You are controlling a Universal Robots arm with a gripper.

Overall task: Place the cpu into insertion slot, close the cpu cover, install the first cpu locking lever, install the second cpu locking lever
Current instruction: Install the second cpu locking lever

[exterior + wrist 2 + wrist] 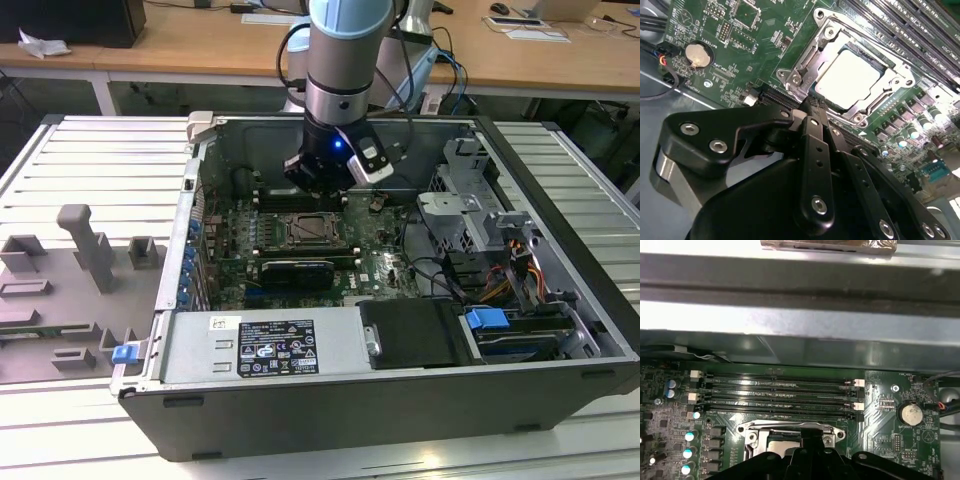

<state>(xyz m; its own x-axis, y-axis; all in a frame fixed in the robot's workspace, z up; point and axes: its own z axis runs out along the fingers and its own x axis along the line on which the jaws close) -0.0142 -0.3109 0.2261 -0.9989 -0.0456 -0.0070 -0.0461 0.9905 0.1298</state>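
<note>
The cpu (847,77) lies flat in the insertion slot (305,230), its pale metal top showing through the window of the cpu cover (807,62). The cover is down over the chip. My gripper (809,107) hangs just above the socket's edge, on the side near the case's back wall in the exterior view, fingers together with nothing between them. In the exterior view the gripper (320,185) stands over the green board inside the open computer case. In the first wrist view the gripper (807,440) hides part of the insertion slot (790,437). I cannot tell whether the socket's levers are latched.
Long memory slots (780,390) run beside the socket. A coin battery (699,54) sits on the board. A black card (295,270), a power supply (265,345) and a drive cage (470,215) crowd the case. Grey fixtures (85,250) stand outside at the exterior view's left.
</note>
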